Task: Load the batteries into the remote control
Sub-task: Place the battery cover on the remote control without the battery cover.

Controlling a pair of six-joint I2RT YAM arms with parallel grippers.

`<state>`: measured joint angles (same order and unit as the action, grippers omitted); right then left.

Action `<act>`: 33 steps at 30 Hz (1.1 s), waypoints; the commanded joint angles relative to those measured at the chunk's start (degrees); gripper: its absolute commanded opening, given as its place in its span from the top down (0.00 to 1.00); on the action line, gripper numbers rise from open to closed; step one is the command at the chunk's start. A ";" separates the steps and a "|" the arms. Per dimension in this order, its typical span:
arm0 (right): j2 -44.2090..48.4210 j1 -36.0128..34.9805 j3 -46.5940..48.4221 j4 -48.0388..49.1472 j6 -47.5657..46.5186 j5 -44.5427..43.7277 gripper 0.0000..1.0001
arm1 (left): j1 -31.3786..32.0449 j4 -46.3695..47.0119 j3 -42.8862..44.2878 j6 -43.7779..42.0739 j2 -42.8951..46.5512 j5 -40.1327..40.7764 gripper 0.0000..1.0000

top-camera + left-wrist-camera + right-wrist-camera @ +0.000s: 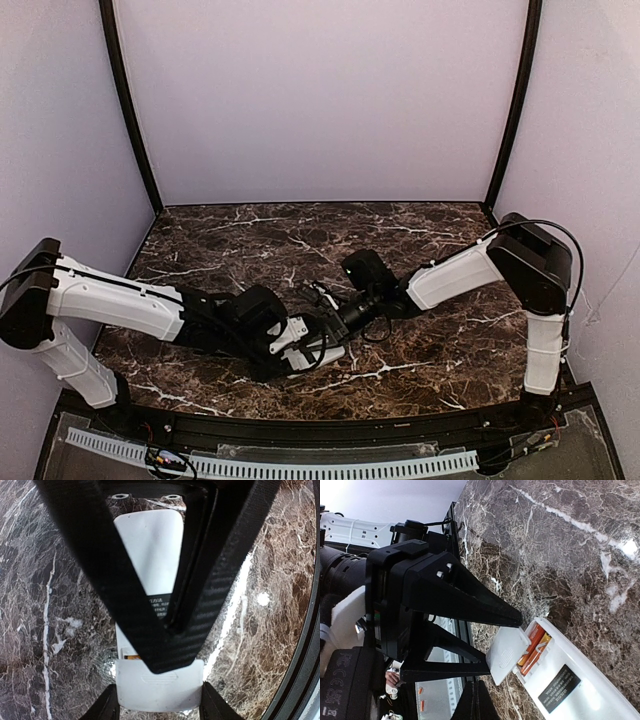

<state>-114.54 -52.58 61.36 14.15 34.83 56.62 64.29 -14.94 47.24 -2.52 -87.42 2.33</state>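
**Left hand** (160, 707): mine, about half spread. 1 finger (109, 706) lies against each side edge of the cover (506, 656), pinching it at the end of the remote (580, 680).

**Right hand** (167, 661): mine, fingers pressed together into 1 black wedge, holding nothing. The tip sits over the remote, just where the cover's edge meets the batteries (532, 647). I cannot tell whether it touches.

**Remote:** white, back up, lying on the desk (420, 230) near its front middle, between my 2 arms.

**Batteries:** 2, orange, side by side in the remote's open back, their near ends just under the cover.

**Cover:** white, square, tilted up at the remote's end, not flush with the back.
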 commanded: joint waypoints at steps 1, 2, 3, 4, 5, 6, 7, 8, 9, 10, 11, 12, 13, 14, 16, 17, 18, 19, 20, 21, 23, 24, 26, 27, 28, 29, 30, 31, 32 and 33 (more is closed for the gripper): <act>-0.79 -0.45 -1.01 2.16 0.45 0.40 1.00 | -0.57 -3.41 1.49 -1.03 -1.70 -1.02 0.48; -0.77 -0.46 -1.21 2.49 0.64 0.35 1.00 | -0.66 -3.42 1.59 -1.05 -1.83 -1.03 0.48; -0.85 -0.46 -1.24 2.77 0.75 0.34 1.00 | -0.72 -3.41 1.65 -1.06 -2.22 -1.07 0.48; -0.97 -0.50 -1.28 2.93 0.91 0.38 1.00 | -0.82 -3.46 1.70 -1.12 -2.40 -1.09 0.48; -1.07 -0.51 -1.33 3.10 1.00 0.48 1.00 | -0.90 -3.59 1.75 -1.14 -2.76 -1.14 0.48; -1.27 -0.45 -1.34 3.23 1.10 0.58 1.00 | -0.91 -3.60 1.85 -1.27 -2.93 -1.24 0.48; -1.37 -0.51 -1.37 3.36 1.19 0.59 1.00 | -0.94 -3.60 2.01 -1.26 -3.22 -1.24 0.48; -1.44 -0.51 -1.36 3.48 1.33 0.60 1.00 | -0.98 -3.65 2.08 -1.30 -3.39 -1.26 0.48; -1.47 -0.48 -1.43 3.63 1.40 0.66 1.00 | -1.07 -3.90 2.37 -1.37 -3.77 -1.34 0.48; -1.55 -0.49 -1.44 3.73 1.45 0.68 1.00 | -1.08 -4.02 2.53 -1.52 -3.97 -1.39 0.48; -1.63 -0.46 -1.49 3.77 1.46 0.76 1.00 | -1.07 -4.21 2.79 -1.61 -4.34 -1.50 0.47; -1.77 -0.50 -1.44 3.82 1.51 0.81 1.00 | -1.09 -4.31 2.87 -1.67 -4.63 -1.52 0.47; -1.85 -0.51 -1.42 3.93 1.55 0.92 1.00 | -1.10 -4.35 3.06 -1.64 -4.79 -1.58 0.47; -1.97 -0.57 -1.50 4.07 1.60 1.02 1.00 | -1.14 -4.39 3.17 -1.77 -5.02 -1.60 0.47; -2.21 -0.60 -1.58 4.40 1.86 0.99 1.00 | -1.18 -4.40 3.43 -1.73 -5.24 -1.62 0.47; -2.38 -0.63 -1.53 4.58 2.02 1.09 1.00 | -1.14 -4.40 3.59 -1.71 -5.27 -1.62 0.47; -2.55 -0.67 -1.50 4.72 2.01 1.03 1.00 | -1.18 -4.40 3.66 -1.74 -5.30 -1.58 0.47; -2.73 -0.73 -1.50 4.74 2.06 0.90 1.00 | -1.14 -4.44 3.83 -1.73 -5.35 -1.42 0.47; -2.97 -0.73 -1.46 4.72 2.08 0.90 1.00 | -1.24 -4.58 3.87 -1.71 -5.38 -1.34 0.47; -3.34 -0.77 -1.41 4.74 2.11 0.80 1.00 | -1.26 -4.58 4.03 -1.59 -5.39 -1.31 0.47; -4.04 -0.77 -1.49 4.99 2.43 0.82 1.00 | -1.31 -4.54 4.08 -1.34 -5.50 -1.35 0.47; -4.38 -0.77 -1.57 5.21 2.52 0.93 1.00 | -1.28 -4.61 4.12 -1.17 -5.71 -1.31 0.47; -4.46 -0.90 -1.89 5.36 2.44 0.94 1.00 | -1.54 -4.74 4.17 -0.57 -6.07 -1.29 0.47; -4.39 -0.99 -1.90 5.36 2.39 1.00 1.00 | -1.63 -4.79 4.17 -0.32 -6.17 -1.24 0.47; -4.42 -0.99 -1.90 5.33 2.35 1.15 1.00 | -1.65 -4.80 4.17 -0.21 -6.36 -1.24 0.47; -4.46 -1.15 -1.81 5.43 2.27 1.39 1.00 | -1.68 -4.78 4.17 -0.07 -6.45 -1.26 0.47; -4.44 -1.31 -1.69 5.36 2.21 1.54 1.00 | -1.75 -4.82 4.24 -0.05 -6.60 -1.27 0.47; -4.46 -1.44 -1.62 5.33 2.11 1.49 1.00 | -1.78 -4.83 4.25 -0.01 -6.70 -1.27 0.47; -4.48 -1.55 -1.40 5.34 2.26 1.47 1.00 | -1.77 -4.72 4.21 -0.02 -6.84 -1.23 0.47; -4.61 -1.63 -1.29 5.41 2.37 1.55 1.00 | -1.74 -4.72 4.24 0.04 -6.83 -1.21 0.47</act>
<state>-118.32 -53.19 59.94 17.87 37.01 57.23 63.11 -18.57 50.59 -3.33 -93.23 0.75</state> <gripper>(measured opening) 0.003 0.533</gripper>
